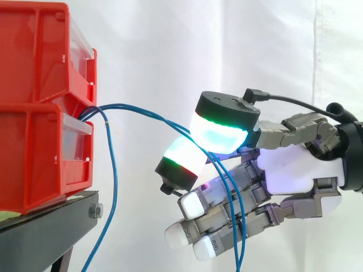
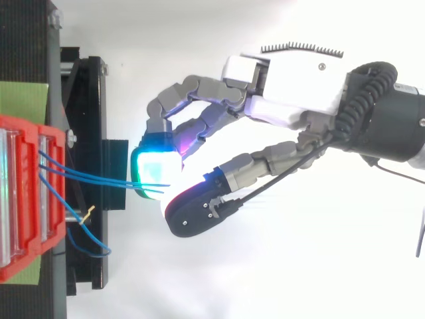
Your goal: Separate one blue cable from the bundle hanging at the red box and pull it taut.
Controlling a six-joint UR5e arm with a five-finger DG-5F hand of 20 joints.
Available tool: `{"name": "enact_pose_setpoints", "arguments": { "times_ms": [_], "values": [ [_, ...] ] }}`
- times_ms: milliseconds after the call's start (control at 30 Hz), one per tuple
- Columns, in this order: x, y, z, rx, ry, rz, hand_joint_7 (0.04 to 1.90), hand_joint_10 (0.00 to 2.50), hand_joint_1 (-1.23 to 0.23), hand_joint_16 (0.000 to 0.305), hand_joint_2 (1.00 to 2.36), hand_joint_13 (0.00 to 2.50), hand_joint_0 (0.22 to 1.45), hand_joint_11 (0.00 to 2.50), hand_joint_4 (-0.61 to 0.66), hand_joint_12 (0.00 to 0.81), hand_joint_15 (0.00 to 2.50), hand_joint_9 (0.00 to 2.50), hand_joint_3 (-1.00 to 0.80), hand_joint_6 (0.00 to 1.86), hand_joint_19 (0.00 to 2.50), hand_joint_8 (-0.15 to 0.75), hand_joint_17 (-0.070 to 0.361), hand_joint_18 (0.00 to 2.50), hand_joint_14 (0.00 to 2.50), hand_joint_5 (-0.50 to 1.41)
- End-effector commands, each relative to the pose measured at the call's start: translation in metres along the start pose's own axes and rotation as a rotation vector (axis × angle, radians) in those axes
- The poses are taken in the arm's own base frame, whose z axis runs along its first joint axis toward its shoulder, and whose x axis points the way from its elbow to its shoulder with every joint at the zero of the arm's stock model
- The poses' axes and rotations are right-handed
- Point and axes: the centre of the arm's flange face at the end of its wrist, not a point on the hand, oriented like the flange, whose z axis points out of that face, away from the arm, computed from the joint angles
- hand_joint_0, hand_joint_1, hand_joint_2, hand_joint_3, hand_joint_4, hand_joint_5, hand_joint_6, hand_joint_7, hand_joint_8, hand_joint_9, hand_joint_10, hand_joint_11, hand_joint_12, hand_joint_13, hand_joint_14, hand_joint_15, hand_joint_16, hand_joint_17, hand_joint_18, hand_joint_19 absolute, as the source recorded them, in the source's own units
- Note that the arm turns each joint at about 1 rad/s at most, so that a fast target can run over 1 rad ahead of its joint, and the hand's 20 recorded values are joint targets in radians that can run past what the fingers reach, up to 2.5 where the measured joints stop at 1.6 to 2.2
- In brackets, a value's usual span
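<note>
There are two red bins, an upper bin (image 1: 39, 51) and a lower bin (image 1: 34, 158), and one black stand (image 1: 51, 226). One robot hand (image 1: 295, 170) is present. The blue strands come to three as far as can be counted. In the top view, two blue strands (image 2: 99, 178) lie close together and one looping strand (image 2: 89, 250) lies apart (whether any two are a single cable doubled back cannot be told). More than one bolt (image 1: 95, 211) shows on the stand.
</note>
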Motion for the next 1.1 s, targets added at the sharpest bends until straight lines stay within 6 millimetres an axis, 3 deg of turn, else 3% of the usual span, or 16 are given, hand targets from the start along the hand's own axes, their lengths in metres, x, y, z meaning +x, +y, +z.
{"name": "enact_pose_setpoints", "arguments": {
  "times_ms": [0, 133, 367, 633, 1067],
  "values": [
    [0.0002, 0.0005, 0.0002, -0.001, 0.001, 0.000, 1.14, 0.02, -0.63, 0.039, 1.02, 0.64, 0.61, 0.56, 0.11, 0.303, 0.23, 0.92, -0.29, 0.90, 0.38, 0.296, 0.087, 0.56, 0.01, -0.21],
    [0.0001, -0.0003, -0.0002, 0.002, 0.001, -0.001, 1.13, 0.02, -0.63, 0.039, 1.02, 0.64, 0.61, 0.56, 0.11, 0.304, 0.23, 0.91, -0.29, 0.90, 0.38, 0.301, 0.088, 0.55, 0.01, -0.21],
    [-0.0009, 0.0015, 0.0000, -0.001, 0.001, 0.000, 1.09, 0.02, -0.75, 0.039, 1.02, 0.65, 0.66, 0.65, 0.11, 0.304, 0.23, 0.96, -0.30, 0.92, 0.36, 0.316, 0.087, 0.58, 0.01, -0.20],
    [-0.0009, 0.0015, 0.0000, -0.001, 0.001, 0.000, 1.14, 0.02, -0.57, 0.039, 1.01, 0.65, 0.60, 0.61, 0.15, 0.304, 0.23, 1.00, -0.39, 0.89, 0.38, 0.318, 0.088, 0.57, 0.01, -0.18],
    [-0.0024, 0.0004, -0.0010, 0.009, 0.000, 0.022, 1.11, 0.02, -0.68, 0.039, 1.02, 0.73, 0.64, 0.80, 0.13, 0.299, 0.28, 1.08, -0.31, 0.90, 0.36, 0.337, 0.087, 0.60, 0.01, -0.20]
  ]
}}
